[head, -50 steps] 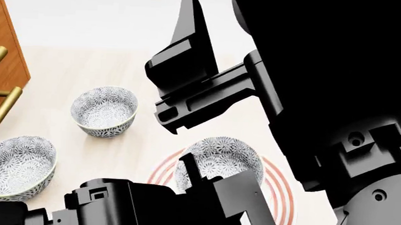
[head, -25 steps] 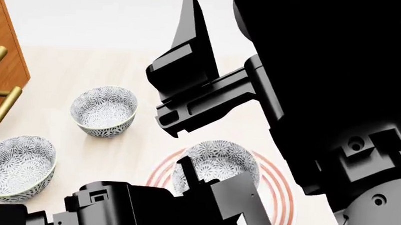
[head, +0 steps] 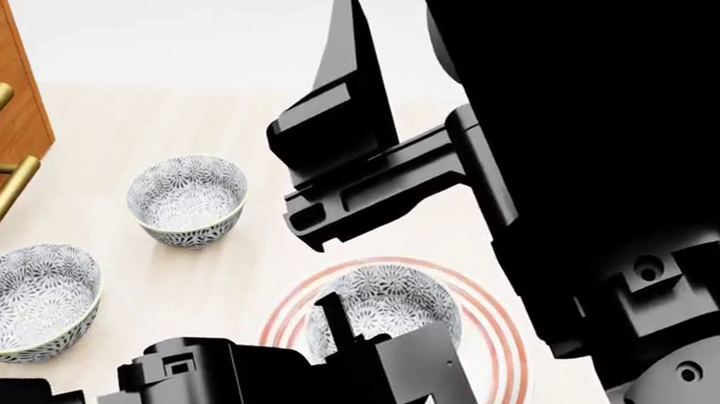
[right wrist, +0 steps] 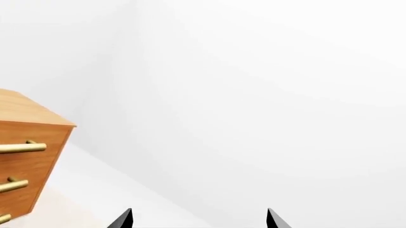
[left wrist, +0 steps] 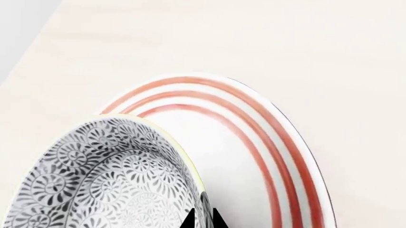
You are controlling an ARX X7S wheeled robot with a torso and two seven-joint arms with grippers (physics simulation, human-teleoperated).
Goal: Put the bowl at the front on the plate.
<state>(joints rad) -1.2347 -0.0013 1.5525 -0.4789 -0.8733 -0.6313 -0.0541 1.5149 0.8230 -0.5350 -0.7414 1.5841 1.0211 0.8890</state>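
Observation:
The bowl (left wrist: 101, 180), white with a dense grey-blue floral pattern, is held over the plate (left wrist: 254, 142), a wide white plate with three red rings. My left gripper (left wrist: 203, 220) is shut on the bowl's rim, one fingertip inside and one outside the wall. In the head view the bowl (head: 387, 302) lies within the plate's rings (head: 499, 346), and the left arm hides its near side. I cannot tell whether it rests on the plate. My right gripper (right wrist: 199, 219) is open and empty, raised and facing the white wall.
Two more patterned bowls stand on the pale tabletop, one at mid-left (head: 188, 199) and one at the left edge (head: 30, 300). A wooden cabinet (head: 6, 118) with brass handles stands at far left. The raised right arm (head: 577, 174) blocks much of the head view.
The bowl in my left gripper has sunk lower over the plate, and more of the plate's red rings show around it. The right arm has crept slightly down and to the right.

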